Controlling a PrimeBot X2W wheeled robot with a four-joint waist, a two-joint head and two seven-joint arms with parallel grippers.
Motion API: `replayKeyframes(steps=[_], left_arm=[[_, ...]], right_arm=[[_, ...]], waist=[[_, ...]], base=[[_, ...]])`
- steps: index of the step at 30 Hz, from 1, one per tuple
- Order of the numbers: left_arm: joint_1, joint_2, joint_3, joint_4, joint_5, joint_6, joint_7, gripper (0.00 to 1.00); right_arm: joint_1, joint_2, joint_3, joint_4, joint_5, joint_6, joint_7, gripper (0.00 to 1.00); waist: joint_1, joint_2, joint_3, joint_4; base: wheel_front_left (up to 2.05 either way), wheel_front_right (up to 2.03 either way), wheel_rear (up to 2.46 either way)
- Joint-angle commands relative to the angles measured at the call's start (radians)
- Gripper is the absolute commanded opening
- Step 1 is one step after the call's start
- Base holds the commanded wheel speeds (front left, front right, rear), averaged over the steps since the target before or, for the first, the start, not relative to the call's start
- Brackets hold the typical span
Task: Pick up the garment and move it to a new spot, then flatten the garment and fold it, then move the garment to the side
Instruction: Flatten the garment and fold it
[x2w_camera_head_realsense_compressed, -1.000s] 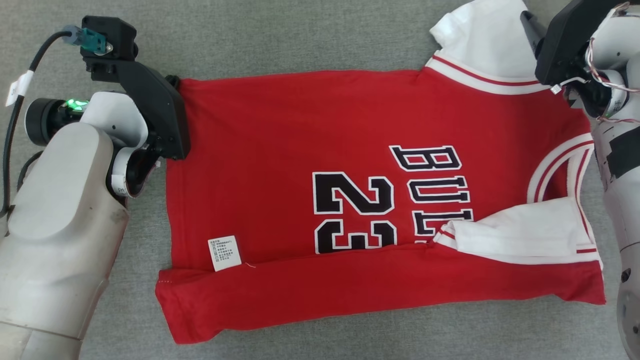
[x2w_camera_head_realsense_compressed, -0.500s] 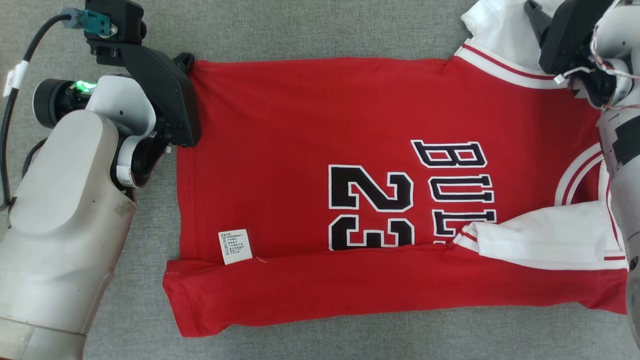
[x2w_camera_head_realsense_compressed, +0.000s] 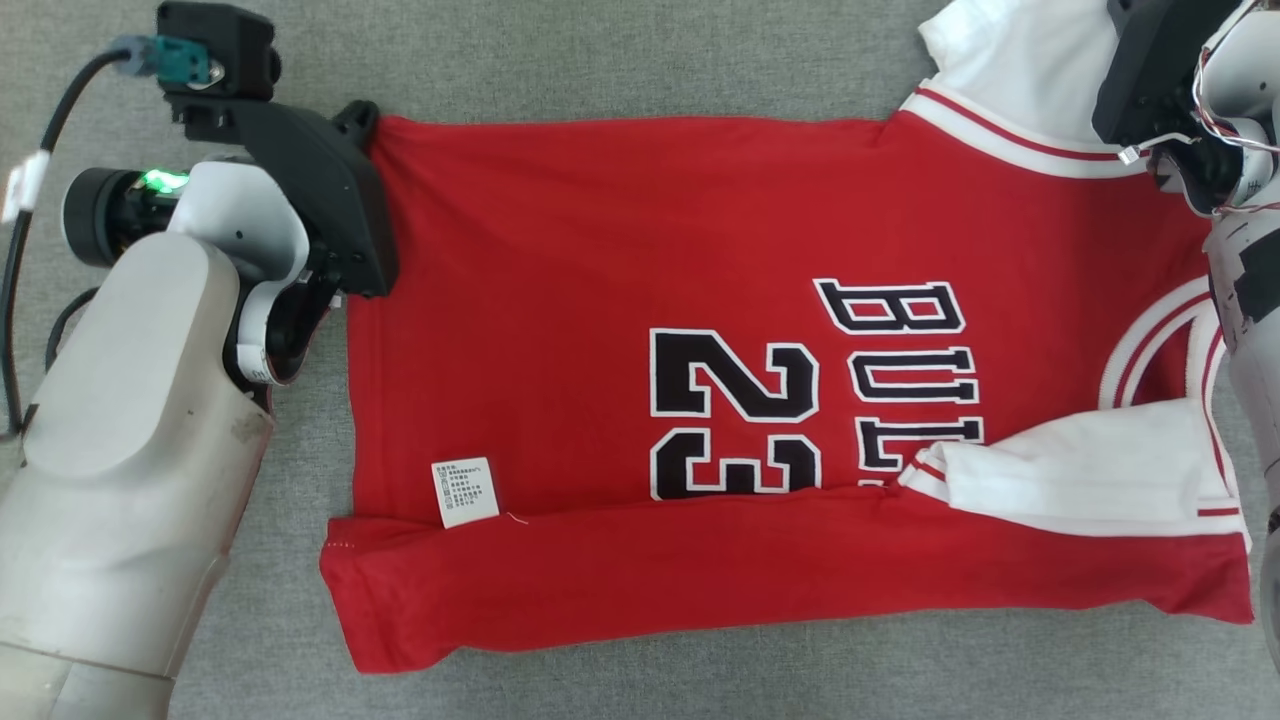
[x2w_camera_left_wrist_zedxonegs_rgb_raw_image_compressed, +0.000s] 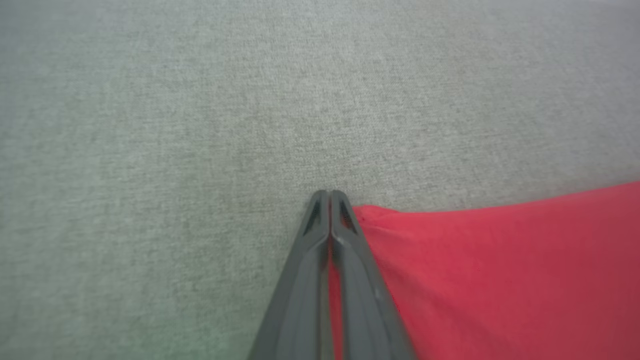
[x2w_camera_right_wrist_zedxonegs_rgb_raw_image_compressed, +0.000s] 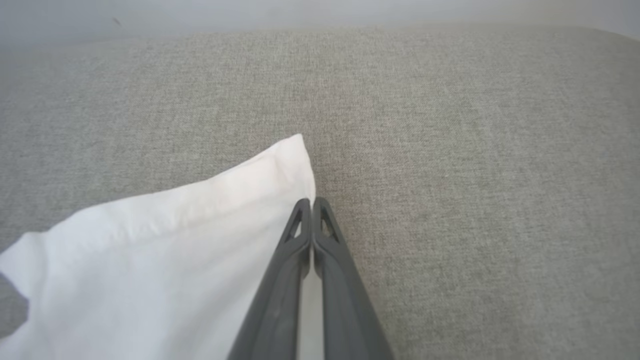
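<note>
The garment (x2w_camera_head_realsense_compressed: 600, 300) is a red jersey with black "23" lettering and white sleeves, spread on grey cloth with its near edge folded over. My left gripper (x2w_camera_head_realsense_compressed: 362, 115) is at its far left corner. In the left wrist view that gripper (x2w_camera_left_wrist_zedxonegs_rgb_raw_image_compressed: 330, 195) is shut, with the red hem (x2w_camera_left_wrist_zedxonegs_rgb_raw_image_compressed: 475, 270) pinched between its fingers. My right gripper (x2w_camera_right_wrist_zedxonegs_rgb_raw_image_compressed: 312, 202) is shut on the edge of the white sleeve (x2w_camera_right_wrist_zedxonegs_rgb_raw_image_compressed: 165, 250). In the head view that sleeve (x2w_camera_head_realsense_compressed: 1010, 60) lies at the far right, beside the right arm's black housing (x2w_camera_head_realsense_compressed: 1150, 70).
The grey cloth surface (x2w_camera_head_realsense_compressed: 620, 60) runs all around the jersey. A white care label (x2w_camera_head_realsense_compressed: 465, 492) shows near the folded front edge. The second white sleeve (x2w_camera_head_realsense_compressed: 1080, 465) lies folded across the jersey's right front. My pale left forearm (x2w_camera_head_realsense_compressed: 120, 450) fills the lower left.
My right gripper's fingers have closed on the white sleeve. The jersey sits slightly further right in the picture. The left gripper stays shut on the hem.
</note>
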Motion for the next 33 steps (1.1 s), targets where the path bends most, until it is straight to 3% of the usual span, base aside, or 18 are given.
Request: replayKeyframes(steps=[1,10,17,22,25,33], left_arm=[[0.031,0.015,0.007,0.022,0.012,0.022,-0.023,0.0],[0.04,-0.003,0.064,0.055,0.004,0.06,-0.211,0.0],[0.106,-0.053,0.086,0.091,-0.041,0.038,-0.318,0.0],[0.19,-0.069,0.089,0.093,-0.054,0.014,-0.399,0.0],[0.251,-0.085,0.093,0.078,-0.063,0.005,-0.468,0.0],[0.373,-0.097,0.094,0.054,-0.082,-0.005,-0.547,0.0]], right_arm=[[-0.012,0.005,-0.005,0.001,-0.006,-0.002,-0.03,0.0],[0.029,0.031,0.02,-0.023,0.044,-0.002,-0.227,0.0],[0.129,0.009,0.09,-0.079,0.179,-0.002,-0.272,0.0],[0.269,-0.056,0.199,-0.218,0.312,-0.002,-0.276,0.0],[0.402,-0.124,0.256,-0.363,0.426,-0.002,-0.291,0.0],[0.654,-0.23,0.278,-0.582,0.548,-0.002,-0.324,0.0]], waist=[[-0.0001,-0.0001,-0.007,-0.004],[-0.0001,-0.0001,-0.069,-0.021],[-0.0001,-0.0001,-0.138,-0.016],[-0.0001,-0.0001,-0.195,-0.015],[-0.0001,-0.0001,-0.228,-0.011],[-0.0001,-0.0001,-0.287,-0.015]], base=[[0.0,0.0,0.0],[0.0,0.0,0.0],[0.0,0.0,0.0],[0.0,0.0,0.0],[0.0,0.0,0.0],[0.0,0.0,0.0]])
